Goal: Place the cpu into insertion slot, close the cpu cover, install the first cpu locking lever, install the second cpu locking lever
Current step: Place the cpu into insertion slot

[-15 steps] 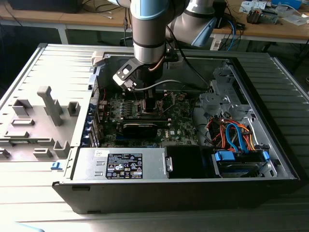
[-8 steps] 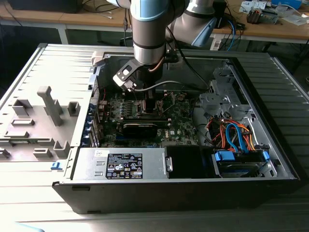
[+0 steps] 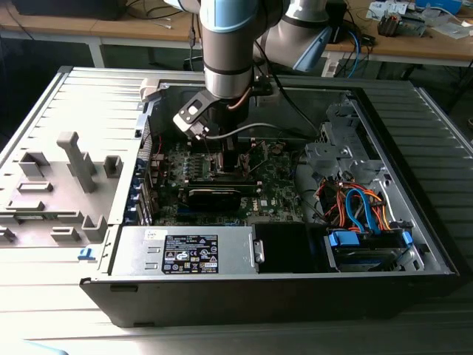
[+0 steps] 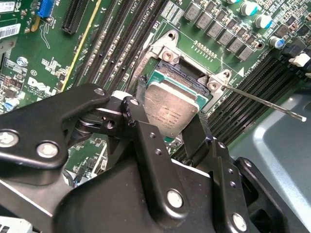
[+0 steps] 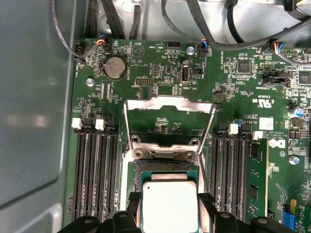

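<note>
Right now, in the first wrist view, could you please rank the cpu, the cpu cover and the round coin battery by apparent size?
1. cpu cover, the widest span.
2. cpu, nearer the camera and cut off at the edge, so first place is unsure.
3. coin battery, clearly smallest.

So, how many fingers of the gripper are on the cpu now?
2. In the first wrist view one finger sits against one edge of the cpu, the other against the opposite edge, above the insertion slot. None seems hidden.
</note>
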`<state>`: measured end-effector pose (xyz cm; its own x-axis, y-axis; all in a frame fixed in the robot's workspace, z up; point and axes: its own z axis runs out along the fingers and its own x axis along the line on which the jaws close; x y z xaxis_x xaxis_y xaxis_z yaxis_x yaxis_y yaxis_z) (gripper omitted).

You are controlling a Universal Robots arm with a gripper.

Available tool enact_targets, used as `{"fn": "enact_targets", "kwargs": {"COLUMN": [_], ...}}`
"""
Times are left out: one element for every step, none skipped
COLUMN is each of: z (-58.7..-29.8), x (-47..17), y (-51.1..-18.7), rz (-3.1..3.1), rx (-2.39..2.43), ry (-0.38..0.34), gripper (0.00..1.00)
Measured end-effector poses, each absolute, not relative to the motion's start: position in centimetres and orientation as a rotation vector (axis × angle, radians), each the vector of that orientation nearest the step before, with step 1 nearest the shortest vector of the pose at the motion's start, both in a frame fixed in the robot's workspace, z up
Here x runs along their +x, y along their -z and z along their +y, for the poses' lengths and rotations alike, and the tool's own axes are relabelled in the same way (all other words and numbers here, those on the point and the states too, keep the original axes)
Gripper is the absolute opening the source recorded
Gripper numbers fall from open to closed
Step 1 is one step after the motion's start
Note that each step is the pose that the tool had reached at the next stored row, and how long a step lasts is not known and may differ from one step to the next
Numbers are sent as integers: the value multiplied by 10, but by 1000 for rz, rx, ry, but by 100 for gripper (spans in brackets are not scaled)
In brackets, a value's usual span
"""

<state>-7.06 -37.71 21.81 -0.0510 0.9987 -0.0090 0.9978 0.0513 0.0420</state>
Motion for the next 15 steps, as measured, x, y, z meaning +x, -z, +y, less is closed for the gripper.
{"fn": "enact_targets", "kwargs": {"z": [-377,-376,-376,-375,-374,-374,-373,-373,-372,-371,-370,-370,-370,-370,-370], "x": [-71,-71,-71,-71,-71,-71,-71,-71,-71,-70,-70,-70,-70,-70,-70], "y": [-218,-218,-218,-217,-217,-217,-217,-217,-217,-217,-216,-216,-216,-216,-215], "rz": [2252,2252,2252,2252,2252,2252,2252,2252,2252,2252,2252,2252,2251,2251,2251], "rx": [2139,2139,2139,2139,2139,2139,2139,2139,2139,2139,2139,2139,2139,2139,2139], "ry": [-38,-38,-38,-38,-37,-38,-38,-38,-37,-37,-37,-37,-36,-36,-36], "gripper": [55,55,55,55,55,55,55,55,55,55,55,55,55,55,55]}}
